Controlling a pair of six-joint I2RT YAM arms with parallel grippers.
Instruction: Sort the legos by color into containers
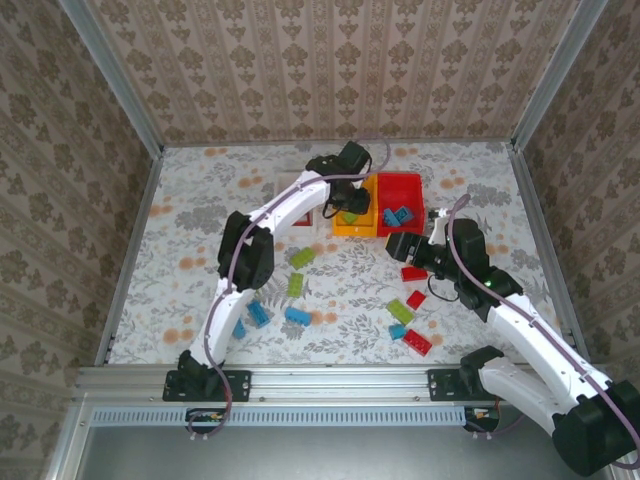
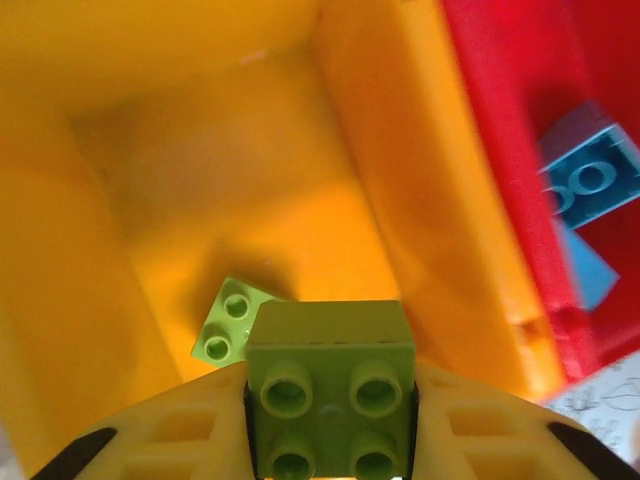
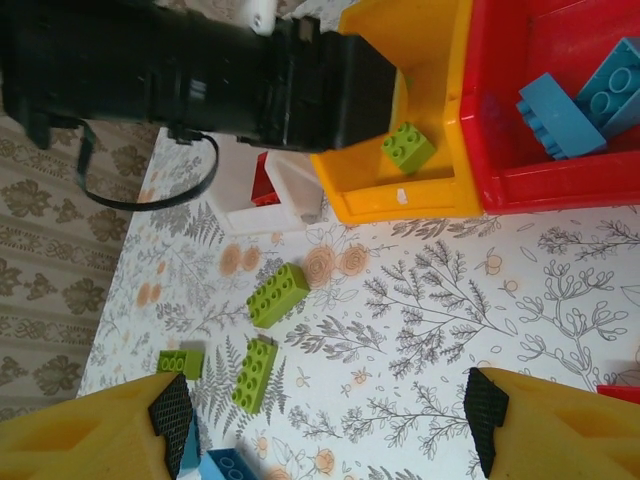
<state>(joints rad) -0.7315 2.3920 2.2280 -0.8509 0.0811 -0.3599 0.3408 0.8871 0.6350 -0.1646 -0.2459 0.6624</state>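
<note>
- Lime green brick (image 2: 328, 350): studs face the wrist camera. It is clamped between the two pads of the left hand (image 2: 330, 425) and hangs over the inside of the orange-yellow bin (image 2: 420, 200), seemingly clear of its floor.
- Second green brick (image 2: 228, 320): it lies on the bin floor just beside the likely drop line. Risk: the released brick strikes it, bounces and tips over the rim.
- Risk at release: the brick may cling to one pad as the jaws part and be carried out of the bin when the hand lifts.
- Red bin (image 2: 500, 130): it touches the orange-yellow bin along one wall and holds light blue bricks (image 2: 595, 180). Risk: any sideways slip at release sends green over the shared wall into the blue lot.
- White bin (image 3: 290, 195): it stands on the other side, with a red piece (image 3: 262, 170) inside. Contents do not follow bin colour, so a red brick put in the red bin would be a mis-sort.
- Right hand (image 3: 330, 415): its fingers are spread wide and empty, and it hovers above the counter (image 1: 200, 250) near the front of the bins. Risk: it may meet the left arm (image 1: 290, 205) if both reach for the bins together.
- Loose bricks on the counter are green (image 3: 278, 295), blue (image 1: 297, 316) and red (image 1: 413, 272). Several lie close together, so a wide descending hand could nudge a neighbour.
</note>
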